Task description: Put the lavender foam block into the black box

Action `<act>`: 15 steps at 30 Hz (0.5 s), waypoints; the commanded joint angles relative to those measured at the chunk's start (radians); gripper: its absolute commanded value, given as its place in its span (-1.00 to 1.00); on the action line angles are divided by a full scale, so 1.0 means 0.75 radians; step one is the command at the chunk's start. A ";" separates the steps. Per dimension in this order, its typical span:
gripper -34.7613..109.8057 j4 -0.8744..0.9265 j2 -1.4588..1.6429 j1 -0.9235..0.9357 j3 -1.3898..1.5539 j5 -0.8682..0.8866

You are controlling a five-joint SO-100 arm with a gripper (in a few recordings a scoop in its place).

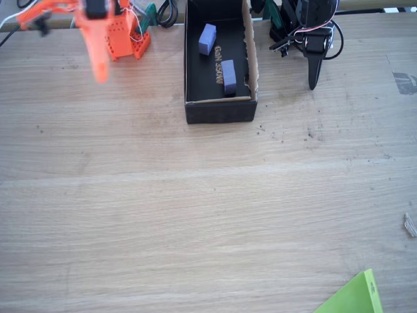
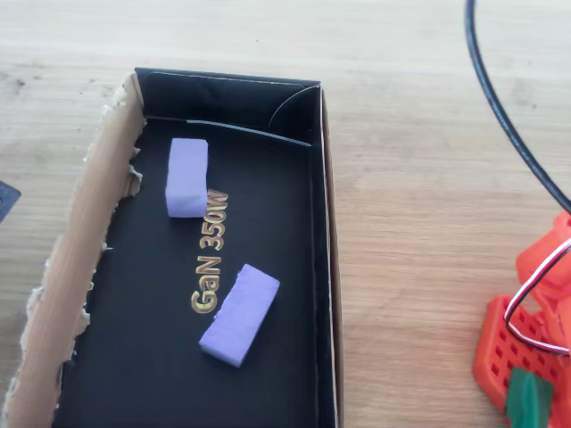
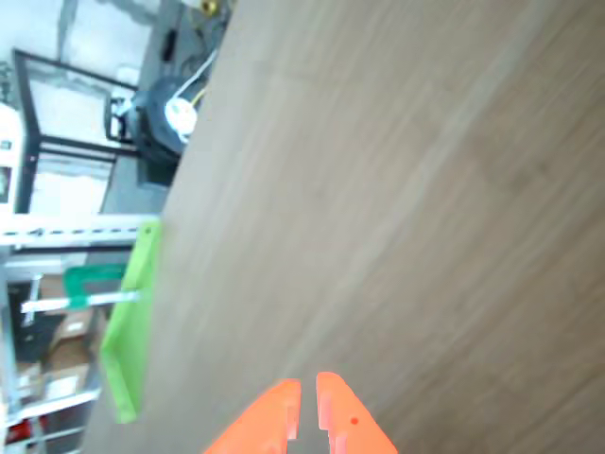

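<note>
Block position: two lavender blocks are seen on the floor of the black box (image 2: 321,267). The longer one, taken as the lavender foam block (image 2: 239,314), lies just past the "GaN" end of the gold lettering; in the fixed view it sits at the box's near end (image 1: 229,77).
Long axis: in the overhead view the block is set at a slant to the box walls, flat on the floor and clear of both side walls.
Second block: the stubbier lavender block (image 2: 187,176) is seen further along the floor, roughly in line with the walls and apart from the first.
Gripper: the orange gripper (image 3: 307,411) is seen with its two fingers drawn almost together, only a thin slit between them and nothing held. In the fixed view it is blurred (image 1: 98,52) and raised left of the box, beside the arm's base.
Relation to jaws: the box lies to the right of the gripper in the fixed view, well apart; bare table (image 1: 195,215) is faced by the wrist camera.
Task state: placing is judged complete, since the block rests inside the box.
Surroundings: a green sheet (image 1: 355,297) lies at the table's near corner, far from the box.
Obstacles: none are seen between gripper and box.
</note>
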 commanded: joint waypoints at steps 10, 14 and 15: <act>-0.52 0.014 0.640 -0.047 0.481 0.006; -0.52 0.012 0.640 0.000 0.513 -0.057; -0.52 0.012 0.640 0.014 0.530 -0.070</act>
